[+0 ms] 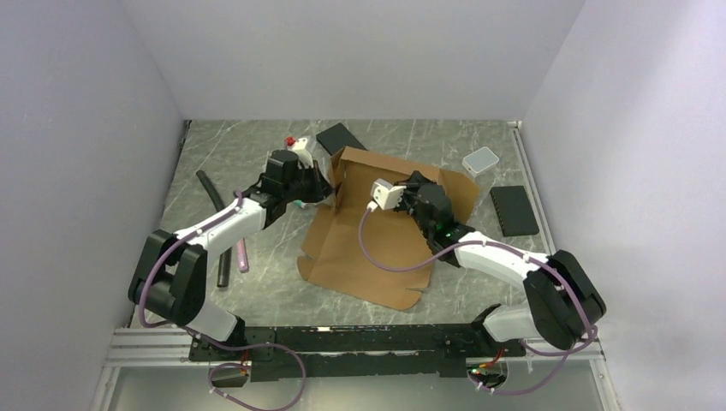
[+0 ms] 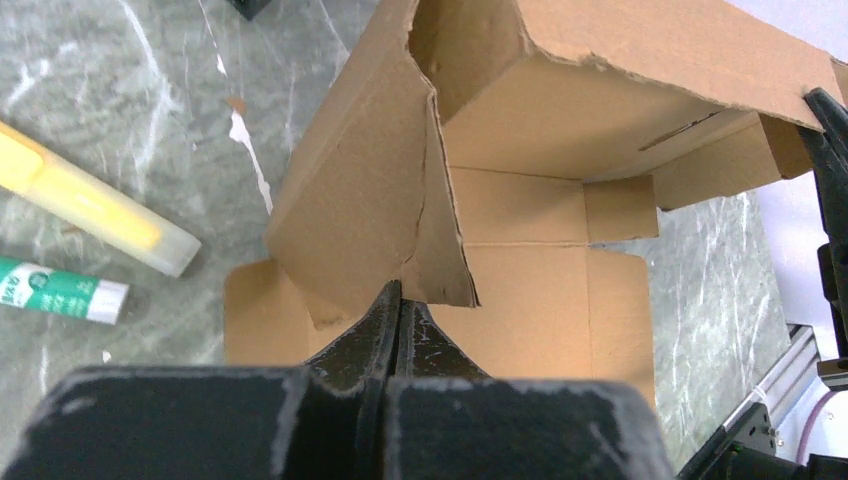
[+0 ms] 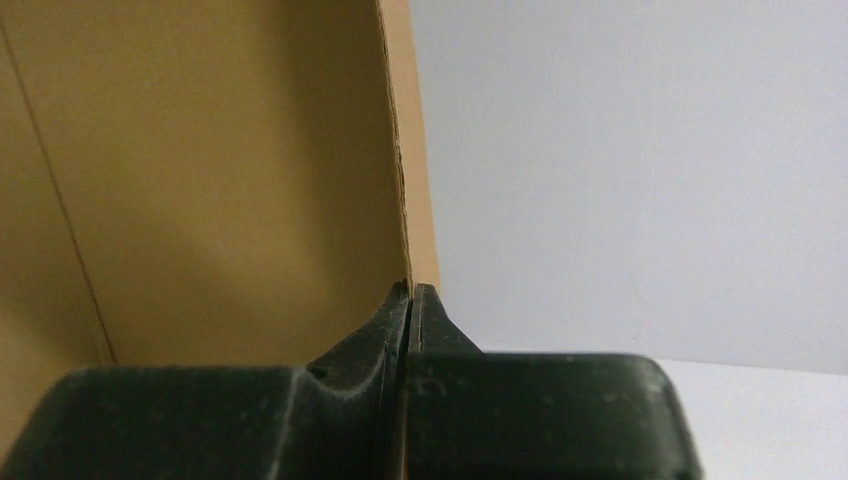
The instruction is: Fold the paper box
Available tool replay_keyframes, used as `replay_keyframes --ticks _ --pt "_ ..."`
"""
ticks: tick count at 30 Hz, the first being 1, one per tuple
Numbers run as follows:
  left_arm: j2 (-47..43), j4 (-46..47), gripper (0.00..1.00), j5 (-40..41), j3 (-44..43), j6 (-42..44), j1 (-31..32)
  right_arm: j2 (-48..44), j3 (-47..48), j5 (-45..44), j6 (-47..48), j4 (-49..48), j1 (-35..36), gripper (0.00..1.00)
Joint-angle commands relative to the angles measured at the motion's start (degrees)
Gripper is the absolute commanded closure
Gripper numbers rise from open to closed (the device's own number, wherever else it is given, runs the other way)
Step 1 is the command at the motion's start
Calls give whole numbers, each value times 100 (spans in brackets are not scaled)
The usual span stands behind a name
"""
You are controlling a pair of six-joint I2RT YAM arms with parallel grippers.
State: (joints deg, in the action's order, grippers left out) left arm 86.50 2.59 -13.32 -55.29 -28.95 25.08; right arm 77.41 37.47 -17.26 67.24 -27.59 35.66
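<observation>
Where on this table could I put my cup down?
Bare marble lies at the near left, between the pink stick and the paper box, and along the back wall between the black slab and the whitish tub. It is crowded left of the box, around the left gripper.

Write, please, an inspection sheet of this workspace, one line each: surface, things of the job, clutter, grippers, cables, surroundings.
Surface: grey marbled table, bare between the items.
Job's things: paper box, partly folded; rear and left walls raised, near flaps flat.
Clutter: far black slab; right black slab; translucent container; black tube; yellow marker; green-labelled stick.
Grippers: left gripper shut on a raised flap; right gripper shut on a wall's edge.
Cables: purple cable on each arm, the right one hanging over the box.
Surroundings: white walls on three sides.
</observation>
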Motion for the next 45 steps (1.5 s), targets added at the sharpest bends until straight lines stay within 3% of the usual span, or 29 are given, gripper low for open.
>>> replay_keyframes --ticks 1,13,23,32,37,45 --pt "-281 183 100 -175 411 -413 6 -353 -413 284 256 -233 108 100" --pt "-483 707 100 -491 915 -889 6 -189 -1167 -103 1178 -1315 362 100" --pt "-558 794 100 -877 802 -1240 6 -117 -1037 -168 918 -1148 380 100" --pt "-288 1443 100 -1140 1171 -1755 6 -244 -1286 -9 956 -1064 424 100" --pt "-438 1263 100 -1131 1144 -1730 1 -229 -1392 2 1063 -1108 424 100" --pt "-406 1077 88 -1250 1320 -1451 -61 -290 -1790 94 1425 -1374 424 100"
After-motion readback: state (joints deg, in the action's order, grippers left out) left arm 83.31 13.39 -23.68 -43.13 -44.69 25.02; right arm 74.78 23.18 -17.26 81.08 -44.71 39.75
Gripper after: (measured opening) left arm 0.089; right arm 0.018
